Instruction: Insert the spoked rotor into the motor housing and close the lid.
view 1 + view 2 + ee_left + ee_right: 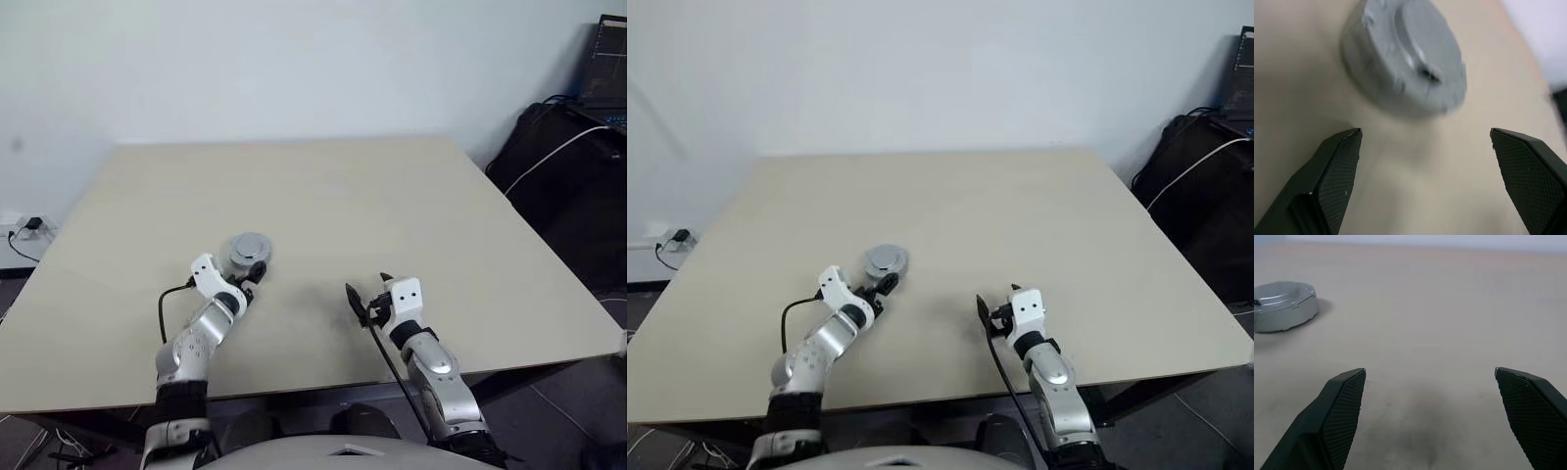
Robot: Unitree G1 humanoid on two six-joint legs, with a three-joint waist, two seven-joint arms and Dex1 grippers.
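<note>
The lid [248,252] is seated on the table [392,206], left of centre, just beyond the left gripper [251,285]; the right gripper [365,297] is placed well to its right.

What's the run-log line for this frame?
lid: on, smooth face up, on table | left pincer: open, off lid | right pincer: open, empty

A wide beige table [323,196] stands against a plain white wall [294,59]. On the left, low on the wall, there is a power socket [29,227] with a plugged cable. On the right stands a black bag [563,166] with a white cable [558,152] across it.
</note>
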